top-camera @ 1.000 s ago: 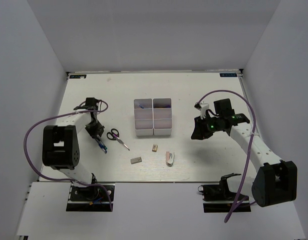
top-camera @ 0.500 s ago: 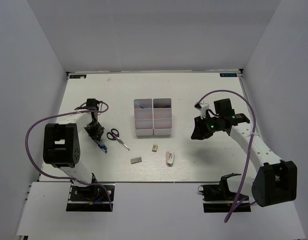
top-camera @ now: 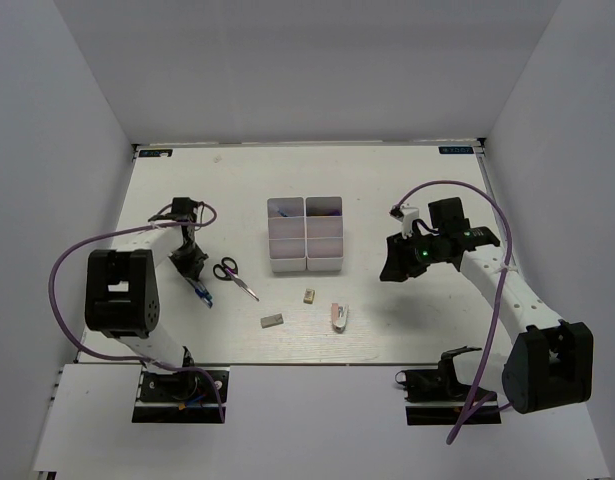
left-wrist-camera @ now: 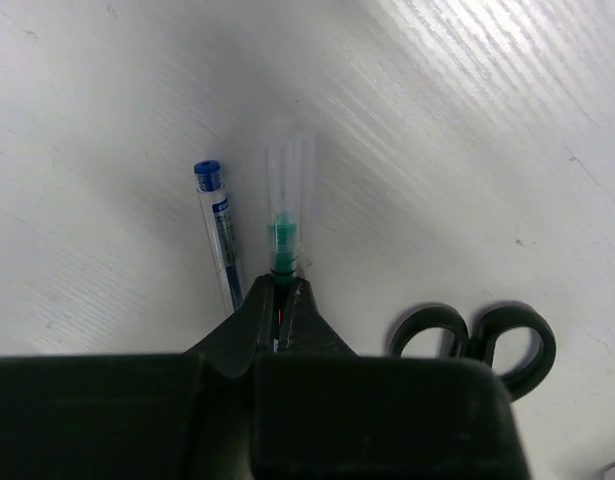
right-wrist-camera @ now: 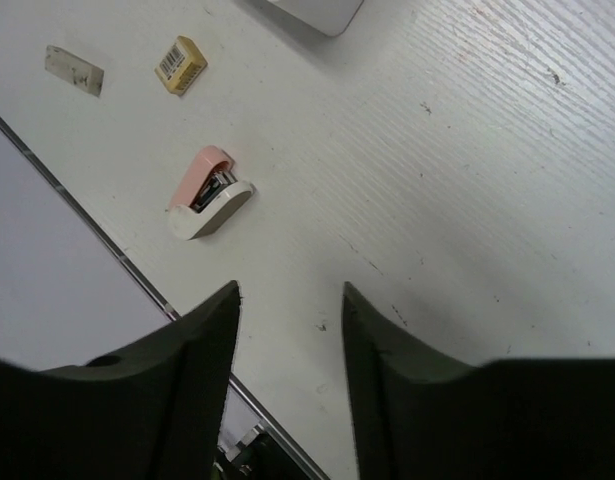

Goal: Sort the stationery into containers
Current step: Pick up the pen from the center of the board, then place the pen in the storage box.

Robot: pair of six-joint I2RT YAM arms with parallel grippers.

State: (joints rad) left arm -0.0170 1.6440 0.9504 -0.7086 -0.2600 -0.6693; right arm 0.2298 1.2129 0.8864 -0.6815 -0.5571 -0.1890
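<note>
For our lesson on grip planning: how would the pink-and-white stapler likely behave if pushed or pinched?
The stapler looks small and made of stiff plastic, so it is probably light. Its flat-sided body suggests a push would slide it rather than roll it. Its pink and white halves look hinged, so they might squeeze together when pinched.
</note>
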